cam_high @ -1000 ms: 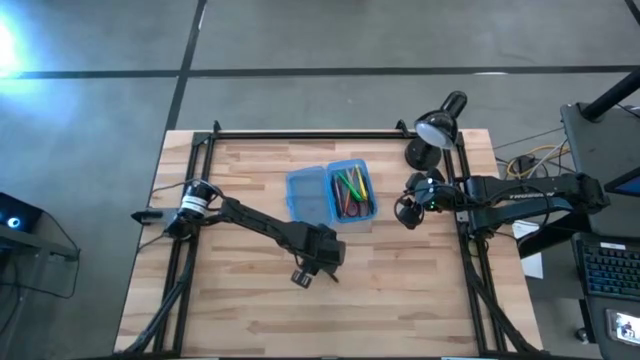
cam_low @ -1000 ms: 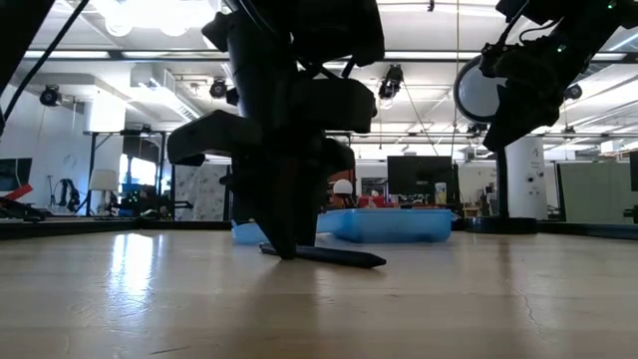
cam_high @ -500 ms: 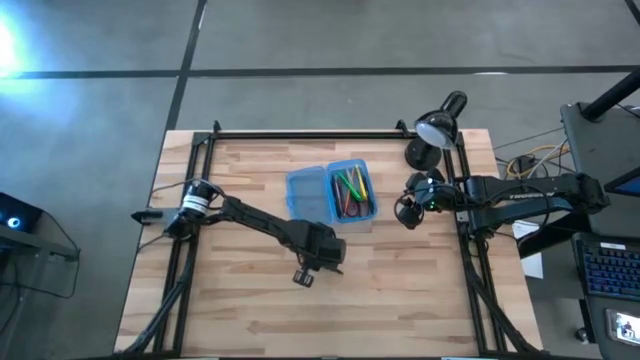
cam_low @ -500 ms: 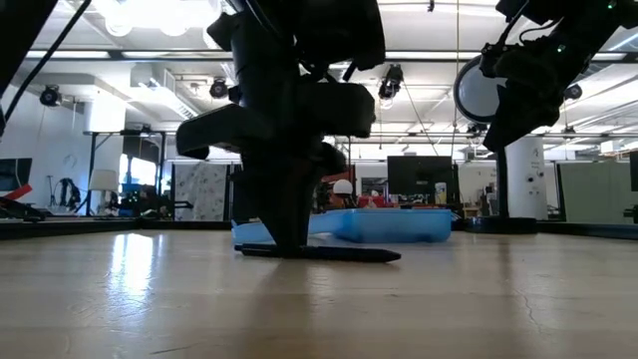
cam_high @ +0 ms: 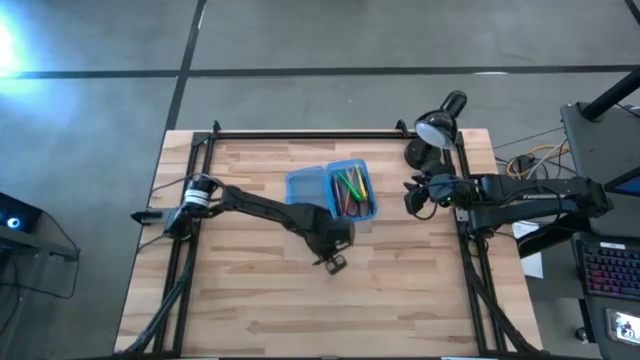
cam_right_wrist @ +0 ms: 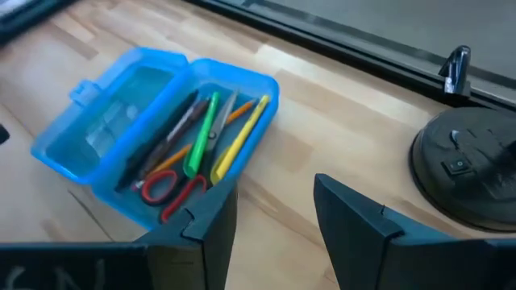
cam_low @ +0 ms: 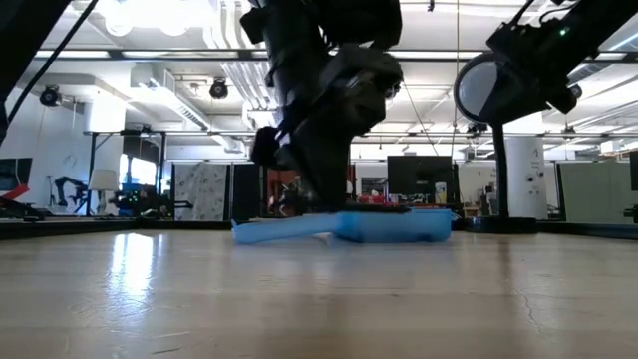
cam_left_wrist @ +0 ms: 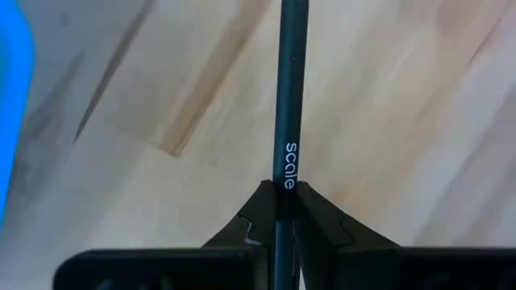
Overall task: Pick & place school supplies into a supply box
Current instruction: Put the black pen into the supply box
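Observation:
The supply box lies open by the middle of the table, a blue case in two halves. Its right half holds the school supplies: green, yellow, orange and dark pens and red-handled scissors. Its left half has nothing in it. My left gripper hangs just in front of the box, shut on a black pen. My right gripper stands open to the right of the box, nothing between its fingers. My left gripper pinches the black pen's barrel between its two fingertips, right beside the printed word on it. The fingers come steeply from above and lie across the pen. The pen is lifted clear of the wooden table.
A black desk lamp stands at the table's far right corner, its round base close beyond my right gripper. A black frame rail runs along the far edge. Bare wood lies at the near side.
My left gripper has picked the black pen up off the table, risen with it and moved toward the supply box while rolling its wrist. The pen lay flat on the wood and is now lifted clear. My right gripper has turned a little.

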Tool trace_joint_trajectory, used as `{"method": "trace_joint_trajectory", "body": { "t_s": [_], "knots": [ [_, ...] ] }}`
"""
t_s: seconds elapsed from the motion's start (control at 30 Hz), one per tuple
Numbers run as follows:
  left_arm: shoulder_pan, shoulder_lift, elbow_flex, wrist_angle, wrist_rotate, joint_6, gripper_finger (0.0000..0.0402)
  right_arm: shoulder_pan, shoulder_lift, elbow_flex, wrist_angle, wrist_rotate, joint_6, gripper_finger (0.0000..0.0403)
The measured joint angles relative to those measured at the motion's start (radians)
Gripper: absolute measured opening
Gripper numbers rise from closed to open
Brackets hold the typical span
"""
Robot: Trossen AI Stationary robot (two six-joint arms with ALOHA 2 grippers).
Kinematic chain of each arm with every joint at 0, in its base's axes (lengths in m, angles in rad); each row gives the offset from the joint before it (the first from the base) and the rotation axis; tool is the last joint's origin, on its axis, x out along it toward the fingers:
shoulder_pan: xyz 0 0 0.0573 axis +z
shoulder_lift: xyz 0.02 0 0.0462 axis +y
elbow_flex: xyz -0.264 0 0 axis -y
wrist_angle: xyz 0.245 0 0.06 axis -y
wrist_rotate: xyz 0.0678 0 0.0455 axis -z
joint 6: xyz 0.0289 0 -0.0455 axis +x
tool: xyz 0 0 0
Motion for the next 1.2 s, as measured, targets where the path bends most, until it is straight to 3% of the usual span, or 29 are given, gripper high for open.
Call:
{"method": "trace_joint_trajectory", "body": {
  "t_s": [0.27, 0.4, 0.57, 0.7, 1.2],
  "knots": [
    [0.117, -0.034, 0.000, 0.211, 0.030, -0.503, 0.0010, 0.001, -0.035, 0.000, -0.009, 0.019, 0.046, 0.0155],
    [0.164, -0.037, 0.001, 0.326, -0.056, -0.711, 0.0010, 0.001, -0.048, 0.000, -0.019, 0.020, 0.047, 0.0155],
    [0.199, -0.037, 0.001, 0.363, -0.245, -0.888, 0.0010, 0.001, -0.069, 0.000, -0.024, 0.037, 0.047, 0.0155],
    [0.219, -0.037, -0.001, 0.365, -0.339, -0.943, 0.0010, 0.000, -0.089, 0.000, -0.023, 0.070, 0.047, 0.0155],
    [0.250, -0.021, -0.092, 0.344, -0.371, -1.030, 0.0010, 0.001, -0.098, -0.003, -0.024, 0.076, 0.039, 0.0155]
  ]
}}
